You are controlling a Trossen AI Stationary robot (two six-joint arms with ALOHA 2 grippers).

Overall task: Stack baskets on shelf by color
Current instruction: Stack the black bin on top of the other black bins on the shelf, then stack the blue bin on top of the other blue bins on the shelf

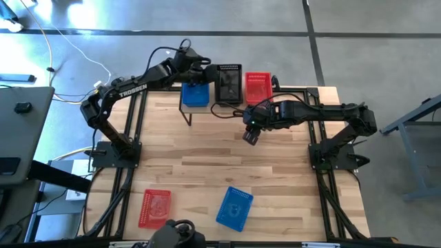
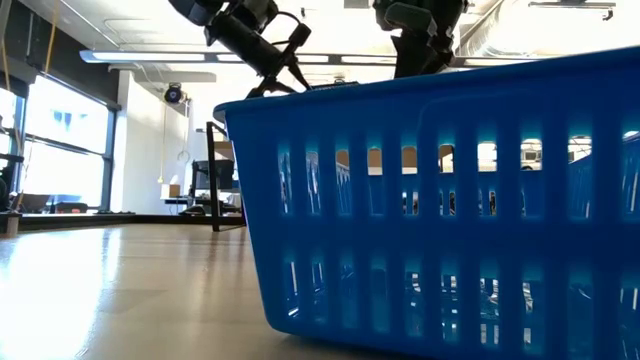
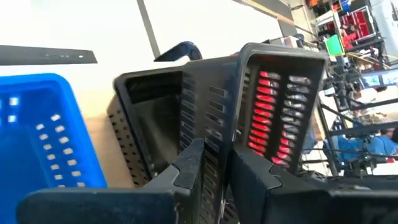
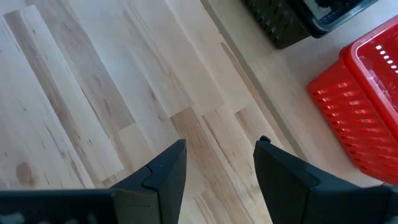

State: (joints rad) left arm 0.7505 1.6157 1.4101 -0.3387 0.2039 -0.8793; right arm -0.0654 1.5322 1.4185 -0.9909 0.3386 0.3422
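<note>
Two baskets loose on the near tabletop, well apart from the rest: a blue basket (image 1: 234, 208) (so close to the low camera that it fills that view) and, to its left from above, a red basket (image 1: 155, 208). Farther in, over bare planks at mid-table, the right gripper (image 4: 221, 146), fingers partly open and nothing between them, pointed toward the shelf (image 4: 273, 74) without touching it. At the far edge, on the shelf itself, three colours side by side: a blue shelf basket (image 1: 195, 95) on the left, a red shelf basket (image 1: 258, 86) on the right, black in the middle. Above that middle place, the left gripper (image 3: 217, 149), fingers closed down to a narrow gap on one wall of a black basket (image 3: 155, 118), tilted rather than level (more black plastic just beside it, number in the pile impossible to count). Step in hand, by the look of it: seating this black basket into the black pile. Next move, as a judgement only: levelling the basket, lowering it until nested, then letting go; afterwards, a long reach back for the two strays, blue to the blue place and red to the red. Main risk: a tilted basket jamming on the rim below.
</note>
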